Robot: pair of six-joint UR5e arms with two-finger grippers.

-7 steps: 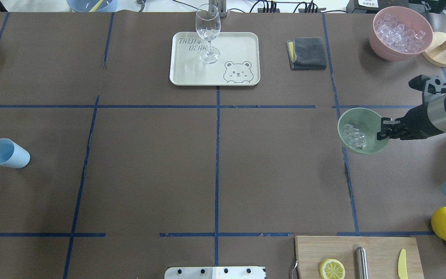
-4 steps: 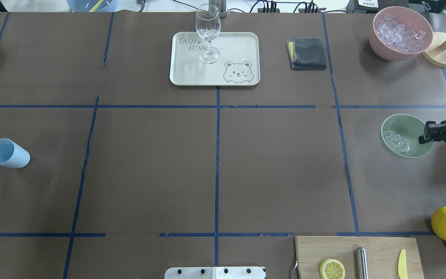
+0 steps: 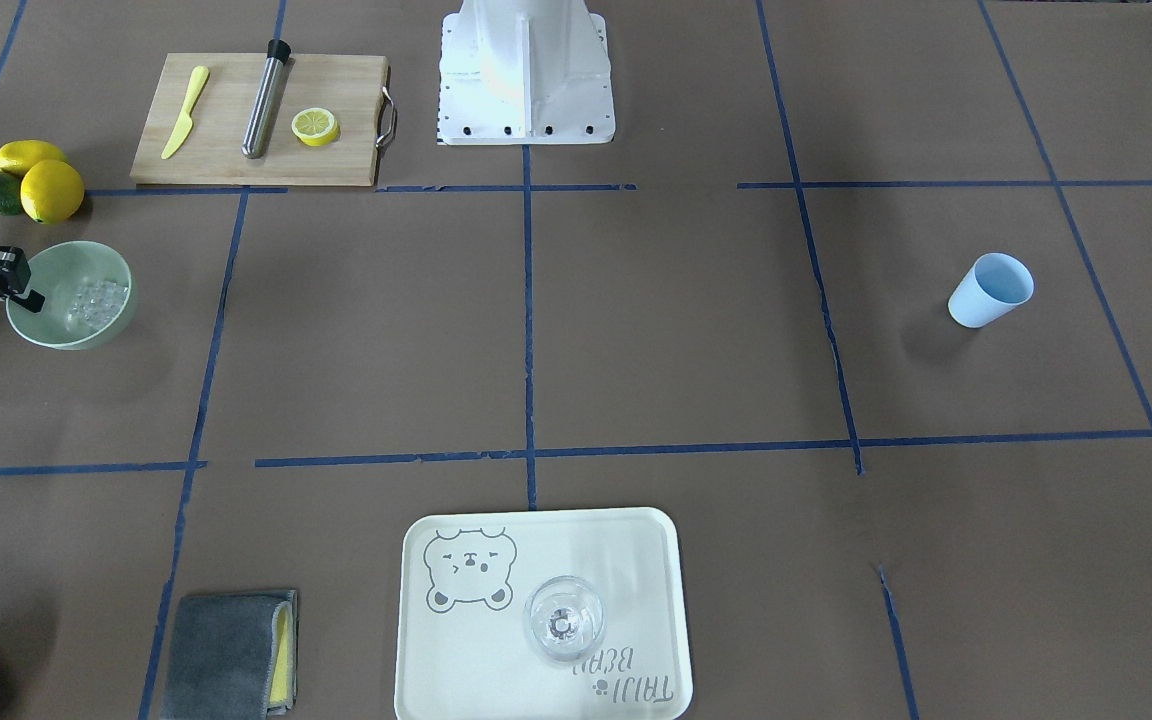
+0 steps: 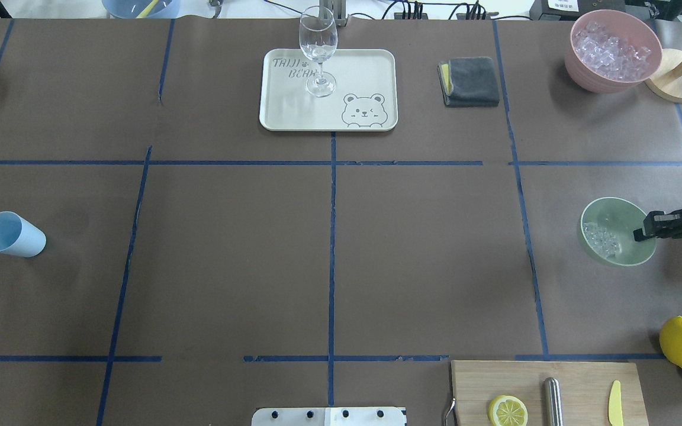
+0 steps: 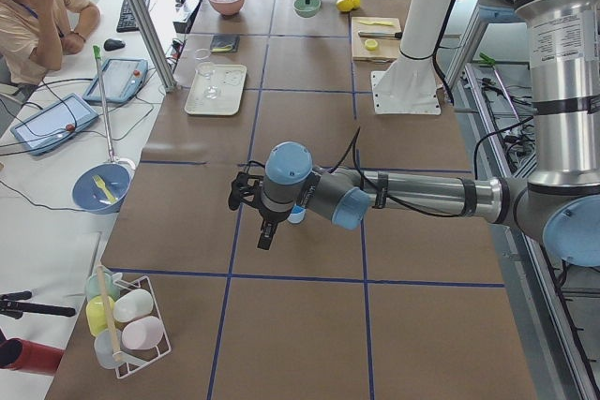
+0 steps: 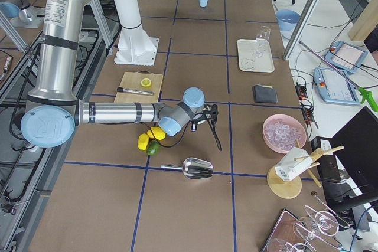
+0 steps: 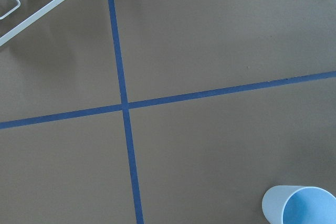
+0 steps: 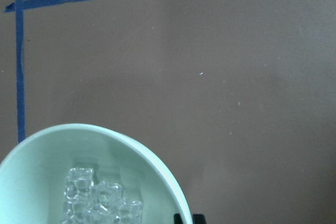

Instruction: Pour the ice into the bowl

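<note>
- Overhead exterior: the right gripper [image 4: 640, 232] pinches the mint-green bowl [image 4: 622, 210] by its rim at the table's right end, apparently to carry it.
- The ice [image 4: 601, 239] lies inside, heaped opposite the fingers.
- The left gripper [image 5: 253, 217] hangs near the blue cup [image 4: 12, 235]; whether it is open cannot be told.

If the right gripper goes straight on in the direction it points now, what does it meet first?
The bowl: the right gripper is shut on its near rim and points across it. Next in line would be the ice inside, though depth is hard to judge.
</note>
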